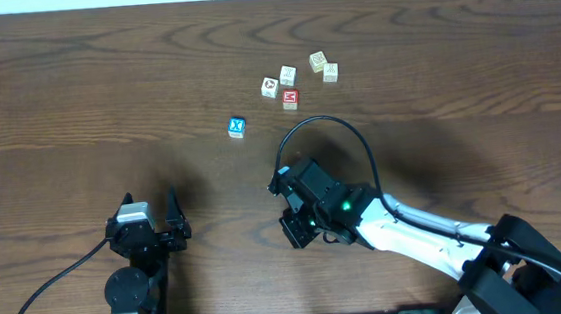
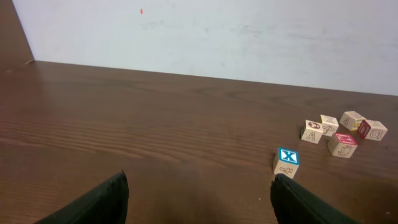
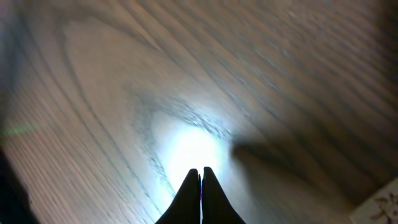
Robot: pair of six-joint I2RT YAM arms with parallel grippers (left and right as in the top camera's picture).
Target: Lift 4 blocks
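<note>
Blurred and glare-washed, the right gripper [image 3: 200, 175] shows jaws pressed together; a pale corner [image 3: 380, 206] is cut off at lower right. The left gripper [image 2: 198, 186] gapes wide, empty. The blue cube [image 2: 287, 159] reads "X"; the blocks [image 2: 329, 124] cluster behind it at right, marks illegible.

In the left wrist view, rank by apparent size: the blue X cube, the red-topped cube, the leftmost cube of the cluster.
1. blue X cube: looks largest, though it sits nearest the camera, so that may be only perspective.
2. red-topped cube and leftmost cube of the cluster: look alike, not ranked.
</note>
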